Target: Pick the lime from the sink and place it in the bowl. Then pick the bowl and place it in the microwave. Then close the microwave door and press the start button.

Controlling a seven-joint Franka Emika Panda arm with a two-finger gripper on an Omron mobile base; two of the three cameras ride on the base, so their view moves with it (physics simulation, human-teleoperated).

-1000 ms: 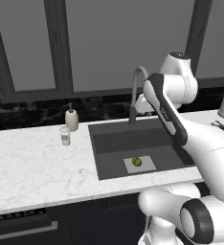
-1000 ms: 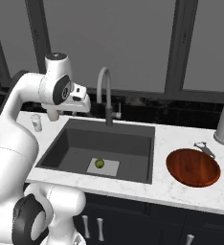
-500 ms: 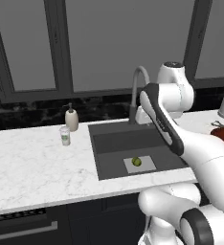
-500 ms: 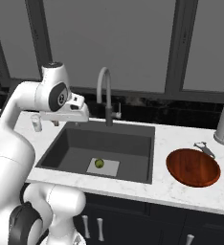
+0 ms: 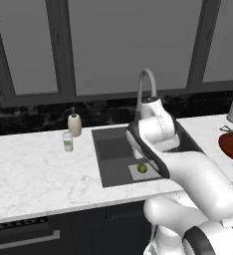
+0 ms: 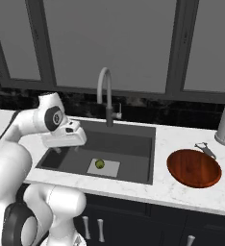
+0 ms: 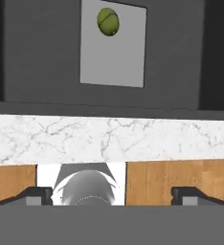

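My gripper (image 7: 111, 194) is wide open, holding nothing, tips far apart at the bottom of my hand view. I'm looking down over the marble counter (image 7: 109, 139) edge into the sink (image 7: 42, 57). The lime (image 7: 107, 22) sits on the pale mat (image 7: 118, 52), near one end of it. From the right base view, the lime (image 6: 100, 164) lies at the sink's (image 6: 129, 144) bottom, and the bowl (image 6: 194, 168) rests on the counter, well apart.
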